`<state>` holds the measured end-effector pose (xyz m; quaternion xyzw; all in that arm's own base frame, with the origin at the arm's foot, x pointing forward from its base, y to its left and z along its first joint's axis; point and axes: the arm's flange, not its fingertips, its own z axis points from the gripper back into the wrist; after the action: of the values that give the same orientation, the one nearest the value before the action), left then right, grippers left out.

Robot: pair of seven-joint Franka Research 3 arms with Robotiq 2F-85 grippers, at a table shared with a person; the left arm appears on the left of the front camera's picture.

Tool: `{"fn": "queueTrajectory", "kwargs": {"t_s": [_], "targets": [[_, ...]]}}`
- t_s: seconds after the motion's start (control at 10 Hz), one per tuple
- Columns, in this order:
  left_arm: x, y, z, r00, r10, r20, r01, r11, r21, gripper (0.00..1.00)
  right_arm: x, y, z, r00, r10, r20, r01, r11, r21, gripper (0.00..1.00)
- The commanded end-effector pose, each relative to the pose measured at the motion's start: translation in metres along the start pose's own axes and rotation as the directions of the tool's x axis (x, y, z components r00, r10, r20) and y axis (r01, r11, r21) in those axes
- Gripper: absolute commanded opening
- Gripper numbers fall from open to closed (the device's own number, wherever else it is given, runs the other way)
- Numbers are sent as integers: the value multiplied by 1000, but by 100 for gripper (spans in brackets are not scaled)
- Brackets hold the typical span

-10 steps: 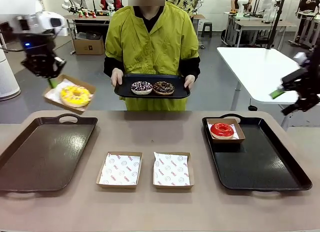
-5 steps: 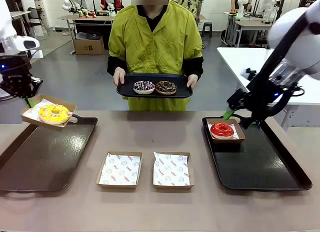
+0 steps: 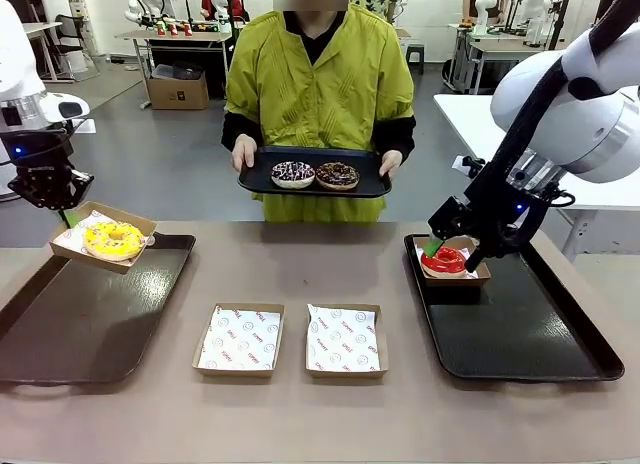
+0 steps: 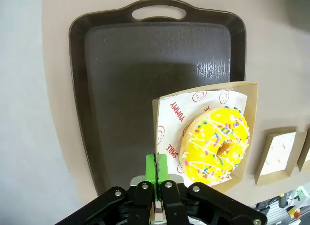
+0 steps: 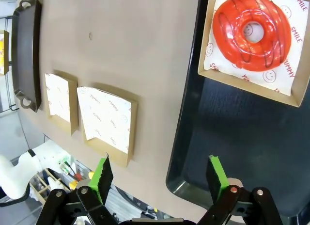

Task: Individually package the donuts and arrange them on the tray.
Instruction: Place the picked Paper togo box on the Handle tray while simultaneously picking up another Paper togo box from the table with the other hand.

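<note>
My left gripper (image 3: 64,215) is shut on the edge of a paper-lined cardboard box (image 3: 139,224) that holds the yellow-iced donut (image 3: 112,239). The box hangs over the left tray (image 3: 90,314). The left wrist view shows the green pads (image 4: 151,165) pinched on the box's rim, with the yellow donut (image 4: 216,145) beside them above the tray (image 4: 145,65). My right gripper (image 3: 449,252) stands open just above the red-glazed donut (image 3: 447,263), boxed on the right tray (image 3: 530,324). The right wrist view has this gripper (image 5: 160,174) open and empty, with the red donut (image 5: 252,31) ahead. A person holds a small black tray (image 3: 258,184) with two dark sprinkled donuts (image 3: 293,174) (image 3: 337,175).
Two empty paper-lined boxes (image 3: 240,339) (image 3: 343,339) lie side by side at the table's front middle. Most of both trays' floors are bare. The person stands at the far edge of the table, centre.
My left gripper has brought the boxed yellow donut down and left over the left tray. My right arm has swung in from the right to above the red donut's box.
</note>
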<state>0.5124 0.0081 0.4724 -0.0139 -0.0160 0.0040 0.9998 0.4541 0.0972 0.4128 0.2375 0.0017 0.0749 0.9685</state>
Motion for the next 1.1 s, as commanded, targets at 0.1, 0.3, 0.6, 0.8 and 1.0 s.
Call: {"fn": "queueTrajectory", "kwargs": {"t_s": [0.1, 0.3, 0.6, 0.8, 1.0], "targets": [[-4, 2, 7, 1000, 6, 7, -6, 1000, -4, 1, -2, 2, 4, 1000, 4, 6, -4, 1000, -1, 100], [-4, 2, 7, 1000, 6, 7, -6, 1000, -4, 1, -2, 2, 4, 1000, 4, 6, -4, 1000, -1, 100], [-1, 0, 4, 1000, 1, 7, -1, 1000, 0, 1, 0, 1, 4, 1000, 2, 8, -2, 1000, 0, 100], [16, 11, -12, 999, -46, 18, 47, 998, -51, 1, -10, 48, -24, 998, -61, -18, 55, 972, -230, 100], [30, 20, -30, 996, -87, 29, 89, 993, -80, 1, -21, 86, -60, 995, -96, 13, 93, 918, -386, 100]]}}
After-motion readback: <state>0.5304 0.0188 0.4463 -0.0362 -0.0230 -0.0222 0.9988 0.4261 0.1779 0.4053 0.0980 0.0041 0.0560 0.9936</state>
